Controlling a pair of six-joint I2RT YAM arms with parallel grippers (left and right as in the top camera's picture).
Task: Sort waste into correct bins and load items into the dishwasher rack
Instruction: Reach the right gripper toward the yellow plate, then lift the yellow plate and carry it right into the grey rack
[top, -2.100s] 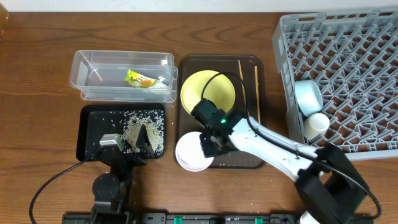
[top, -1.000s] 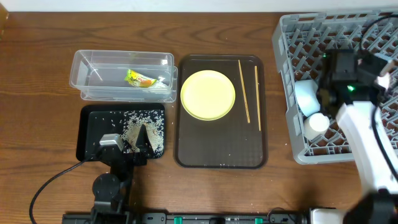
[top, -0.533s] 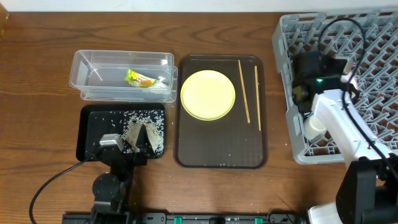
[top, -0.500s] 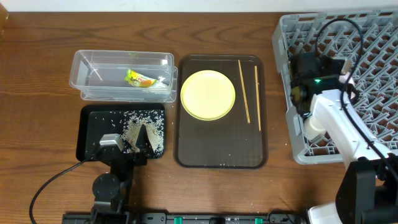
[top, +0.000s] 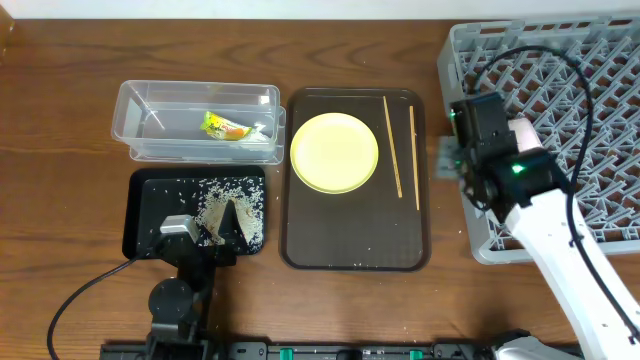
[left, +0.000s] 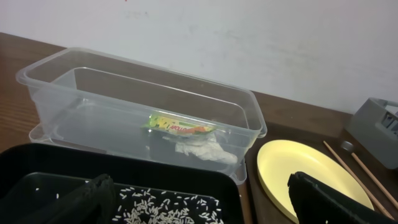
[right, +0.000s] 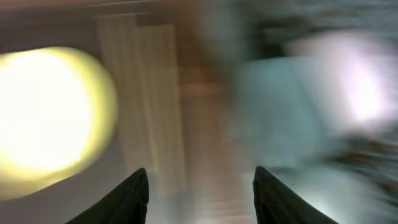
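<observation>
- Left gripper (left: 200, 196): fingers spread wide, empty, over the black tray (top: 148, 205) of rice scraps (top: 232, 202).
- Right gripper (right: 200, 190): fingers parted, holding nothing; in the blurred view, the pale shapes are perhaps bowls.
- Clear tub (left: 50, 93) holds the wrapper (left: 177, 126).
- Plate (top: 334, 152) and chopsticks (top: 392, 145) lie on the brown tray (top: 350, 240), beside the rack (top: 585, 80).

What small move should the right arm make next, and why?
Probably move the open right gripper left, to the yellow plate: it and the chopsticks lie on the brown tray, not yet in the rack.
</observation>
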